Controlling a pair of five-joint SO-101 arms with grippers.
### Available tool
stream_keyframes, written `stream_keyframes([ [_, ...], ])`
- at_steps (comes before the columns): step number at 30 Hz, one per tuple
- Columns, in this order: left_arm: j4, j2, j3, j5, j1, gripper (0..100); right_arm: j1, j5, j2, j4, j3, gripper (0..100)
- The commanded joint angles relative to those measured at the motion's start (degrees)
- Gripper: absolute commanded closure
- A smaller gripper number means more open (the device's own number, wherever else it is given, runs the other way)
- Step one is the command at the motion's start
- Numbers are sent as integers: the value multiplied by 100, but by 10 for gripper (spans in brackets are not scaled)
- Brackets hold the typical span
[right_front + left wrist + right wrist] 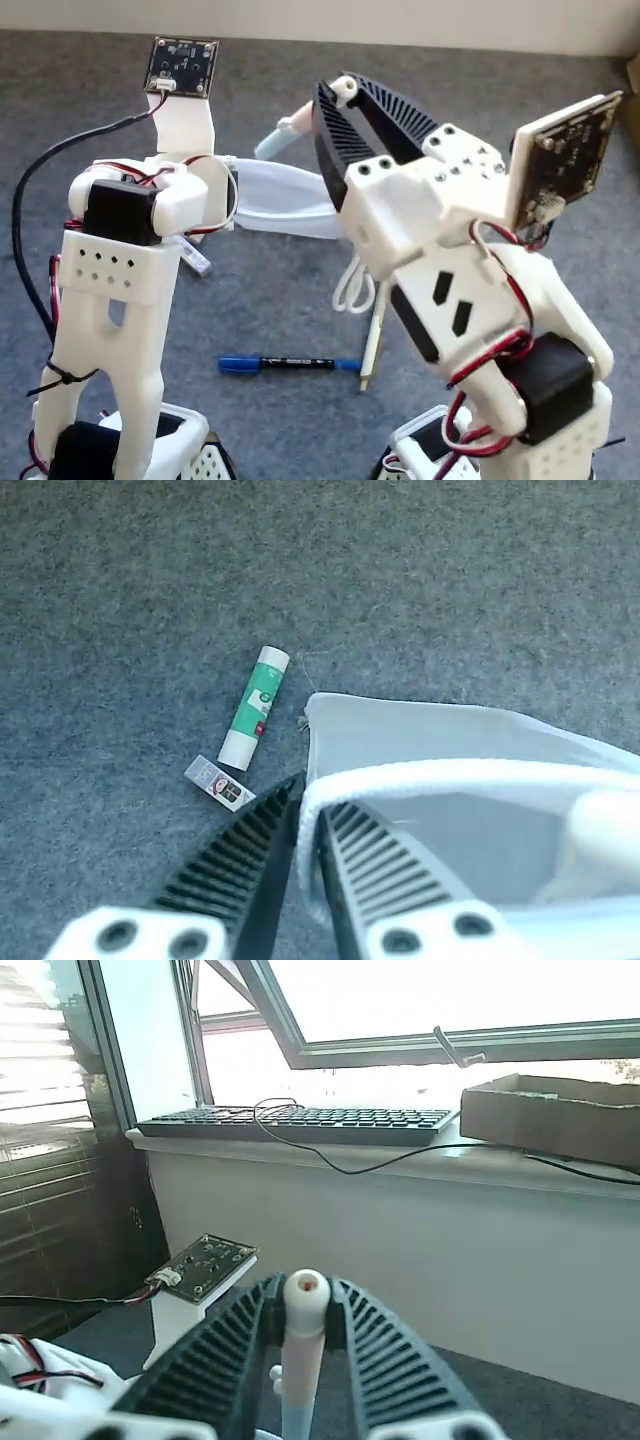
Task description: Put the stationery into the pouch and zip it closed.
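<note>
Above the grey worktop (250, 300), the white pouch (285, 195) hangs between the two arms with its mouth open. The left arm stands upright at the pouch's end with its wrist bent downward. The left fingers (306, 802) are pressed together on the pouch's rim, one inside the mouth and one outside.

The right arm is lifted well clear of the worktop and its wrist is tipped back, so the right fingers (305, 1298) point level and away. They are clamped on the rounded top end of a pale pen (278, 140), which slants down from them toward the pouch's far edge. Its lower end is outside the mouth.

A green glue stick (255, 708) and a small labelled block (219, 782) lie on the worktop, outside the pouch. A blue pen (285, 363) and a pale pencil (372, 340) lie on the worktop between the arm bases, their ends almost touching.
</note>
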Motion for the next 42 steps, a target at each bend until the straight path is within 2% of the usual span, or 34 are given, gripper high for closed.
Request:
stream_keyframes([
  [1,-35,163,-40,53,-84,990,-48,79,-119,66,-312,994],
  [12,-35,163,-40,62,-84,990,-48,79,-75,813,-224,994],
  [21,-35,154,-40,53,-84,990,-22,105,-110,163,1086,994],
  [26,-26,154,-40,53,-84,990,-57,932,-110,-13,1719,994],
  [30,-26,154,-40,53,-75,990,-154,1029,-110,-13,1859,992],
  [33,-26,154,-40,53,-75,990,-259,1011,-110,31,1877,961],
  [37,-35,154,-40,44,-75,990,-295,1011,-110,31,1877,867],
  [42,-35,154,-40,44,-57,990,-277,1002,-110,101,1859,872],
])
